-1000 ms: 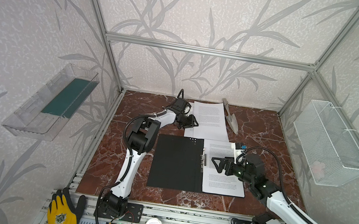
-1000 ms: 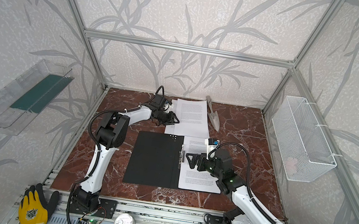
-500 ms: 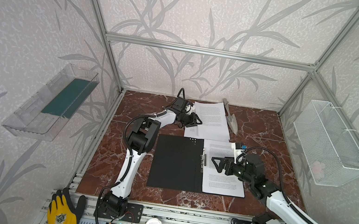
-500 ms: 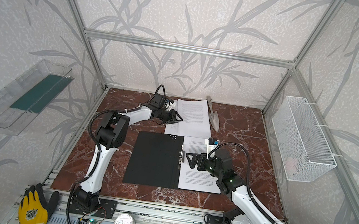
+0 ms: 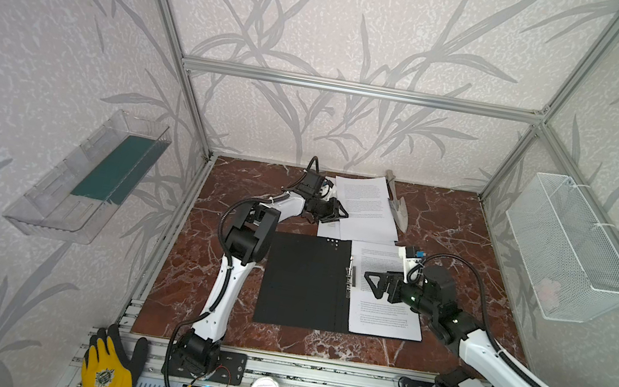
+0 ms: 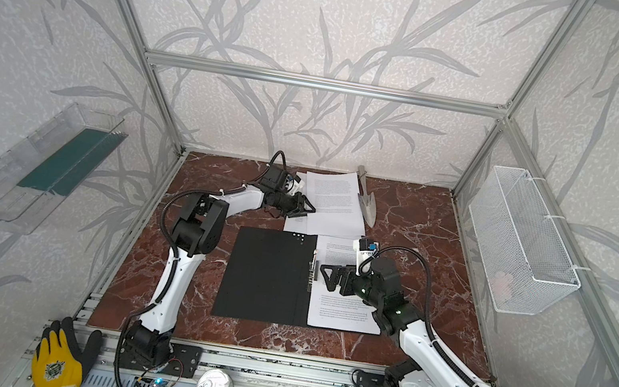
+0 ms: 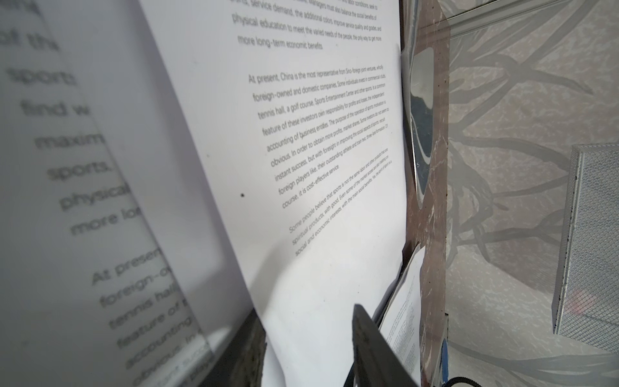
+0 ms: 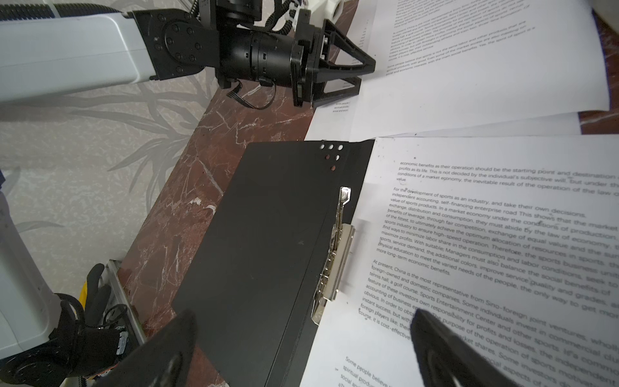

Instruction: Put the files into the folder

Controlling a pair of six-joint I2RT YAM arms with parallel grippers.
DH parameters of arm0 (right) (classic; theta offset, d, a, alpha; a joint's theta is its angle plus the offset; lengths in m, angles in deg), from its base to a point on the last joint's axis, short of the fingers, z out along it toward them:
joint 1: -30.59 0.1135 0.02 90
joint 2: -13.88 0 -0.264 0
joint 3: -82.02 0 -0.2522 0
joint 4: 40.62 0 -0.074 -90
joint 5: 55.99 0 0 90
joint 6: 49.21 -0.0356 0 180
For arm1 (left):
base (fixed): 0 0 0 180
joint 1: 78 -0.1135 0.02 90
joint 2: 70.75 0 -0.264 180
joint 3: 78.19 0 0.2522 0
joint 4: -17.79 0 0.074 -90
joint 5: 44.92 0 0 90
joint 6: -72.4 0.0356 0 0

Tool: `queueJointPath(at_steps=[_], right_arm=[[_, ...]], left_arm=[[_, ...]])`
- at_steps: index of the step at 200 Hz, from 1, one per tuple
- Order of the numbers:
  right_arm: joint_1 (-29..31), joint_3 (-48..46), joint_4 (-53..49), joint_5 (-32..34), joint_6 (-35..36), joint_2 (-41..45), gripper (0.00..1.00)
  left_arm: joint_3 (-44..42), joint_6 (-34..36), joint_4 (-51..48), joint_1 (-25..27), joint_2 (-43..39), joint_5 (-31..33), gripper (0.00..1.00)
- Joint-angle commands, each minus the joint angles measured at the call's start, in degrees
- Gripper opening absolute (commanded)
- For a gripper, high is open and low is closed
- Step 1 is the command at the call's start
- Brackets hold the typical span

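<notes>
The folder (image 5: pixel 302 282) lies open on the marble table (image 5: pixel 461 235). Its right half is covered by one sheet (image 5: pixel 381 315) that reaches the clip (image 8: pixel 335 261). The right gripper (image 5: pixel 369 285) hovers over that sheet with jaws spread wide and empty, hiding some text. Beyond the folder more files (image 5: pixel 364 207) overlap, just a few layers. The left gripper (image 5: pixel 343 213) sits at their edge, jaws partly apart around a page edge. In the left wrist view the nearest page is a blur. A trowel (image 5: pixel 397 210) lies beside the files. The walls are leaf-patterned, and a wire basket (image 5: pixel 568 248) hangs right of the folder.
</notes>
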Motion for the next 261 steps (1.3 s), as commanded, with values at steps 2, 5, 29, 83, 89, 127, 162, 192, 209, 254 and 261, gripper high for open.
queueJointPath(at_steps=[2,5,29,83,89,127,162,192,209,254,261], right_arm=[[-0.38,-0.37,1.39,-0.47,0.08,-0.24,0.99],[-0.37,-0.37,1.41,-0.51,0.08,-0.24,0.99],[-0.37,-0.36,1.42,-0.56,0.17,0.11,0.99],[-0.37,-0.35,1.54,-1.07,0.16,0.03,0.99],[-0.38,-0.32,1.43,-1.01,0.16,0.11,0.99],[-0.41,-0.28,1.09,-0.65,0.25,0.2,0.99],[-0.56,-0.1,0.14,0.46,0.51,0.38,0.99],[-0.64,-0.1,0.15,0.53,0.64,0.36,0.99],[-0.68,-0.1,0.07,0.63,0.72,0.29,0.99],[-0.75,-0.03,-1.1,2.17,1.62,0.9,0.99],[-0.72,-0.01,-1.24,2.51,1.73,1.12,0.99]], left_arm=[[1.55,-1.25,1.68,-0.15,1.24,0.13,0.42],[1.42,-1.64,2.29,-0.15,1.3,-0.01,0.41],[0.01,-4.93,8.38,-0.15,1.62,-2.53,0.4],[0.23,-5.37,9.65,0.26,2.2,-1.24,0.4],[0.22,-5.51,9.54,0.21,2.31,-1.02,0.4],[0.41,-7.32,11.04,0.29,3.25,-0.47,0.37],[0.69,-8.14,11.75,0.29,3.32,-0.2,0.3],[0.11,-8.65,12.97,0.3,2.25,-0.75,0.2],[0.1,-9.23,13.45,0.29,1.43,-1.46,0.08],[-0.18,-11.74,14.92,0.2,-2.28,-3.52,0.0],[-0.81,-11.75,15.12,0.26,-3.66,-3.53,0.0]])
